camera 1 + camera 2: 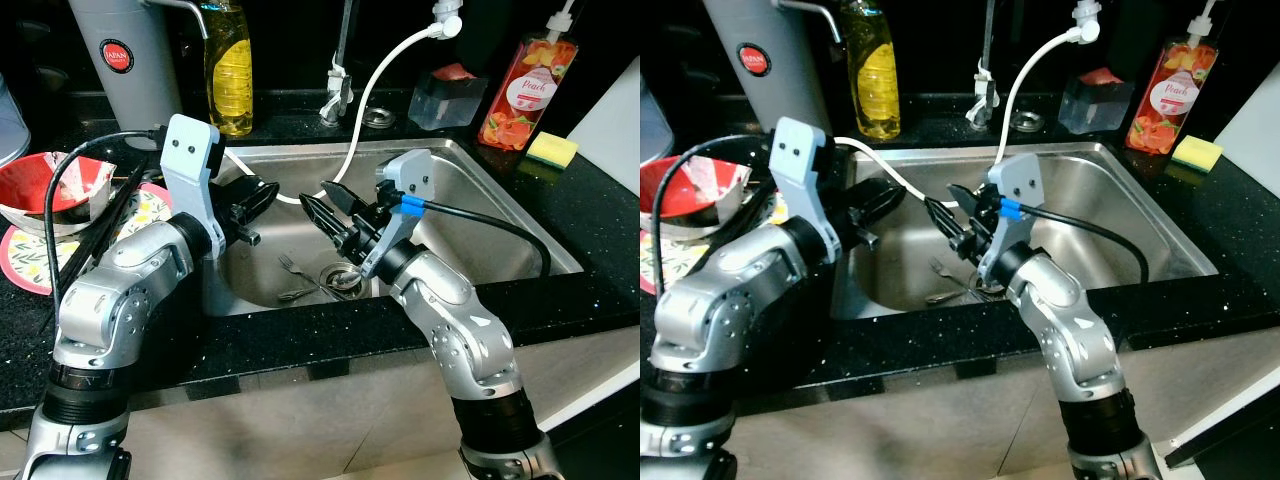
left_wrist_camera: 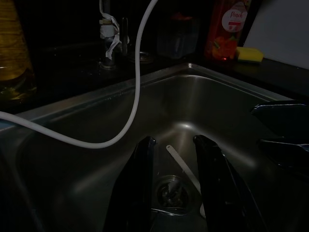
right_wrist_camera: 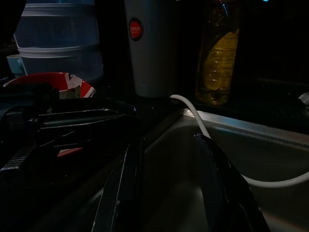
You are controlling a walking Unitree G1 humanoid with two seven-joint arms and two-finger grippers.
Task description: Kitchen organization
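Both tools hover inside the stainless steel sink, the left tool and right tool parted and empty. The small metal fork lies by the drain; fetching it seems next, needing a descent.

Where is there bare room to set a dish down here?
Free: the sink's right half, between the right gripper and the right wall, and the counter strip below the yellow sponge. Crowded: left counter with red bowl and plate; forks near the drain.
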